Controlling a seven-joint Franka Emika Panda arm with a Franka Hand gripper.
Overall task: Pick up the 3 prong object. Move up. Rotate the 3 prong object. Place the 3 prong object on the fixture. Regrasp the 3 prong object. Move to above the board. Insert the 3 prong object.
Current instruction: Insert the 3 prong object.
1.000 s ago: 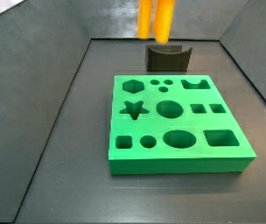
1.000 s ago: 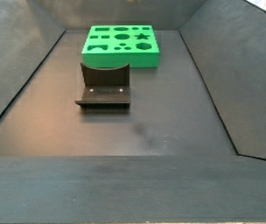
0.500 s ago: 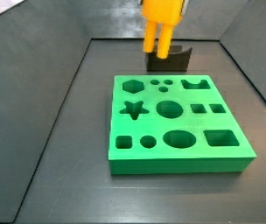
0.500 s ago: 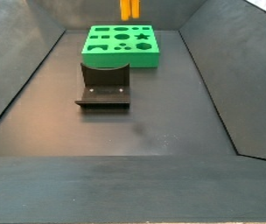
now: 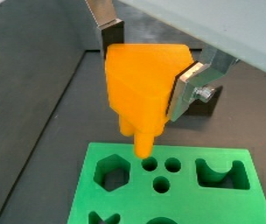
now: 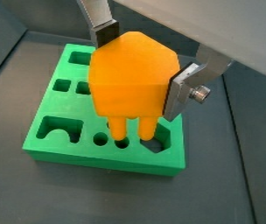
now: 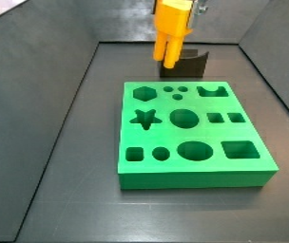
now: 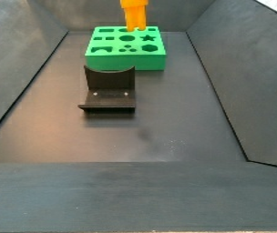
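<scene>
The 3 prong object (image 6: 129, 83) is a chunky orange-yellow piece, and my gripper (image 6: 142, 66) is shut on it, one silver finger (image 6: 185, 87) pressed to each side. Its prongs point down over the small round holes at one end of the green board (image 6: 66, 109). In both side views the 3 prong object (image 7: 173, 28) (image 8: 135, 14) hangs above the far end of the board (image 7: 192, 133) (image 8: 127, 50). The other wrist view shows the gripper (image 5: 145, 70) and object above the board (image 5: 217, 201) too. The fixture (image 7: 185, 65) (image 8: 108, 91) stands bare on the floor.
Dark sloping walls (image 7: 58, 114) (image 8: 226, 100) enclose the grey floor. In one side view the fixture sits just behind the board, close under the hanging prongs.
The gripper has come down with the 3 prong object; a second ago only the prongs showed at the top edge of a side view, now most of its body does.
</scene>
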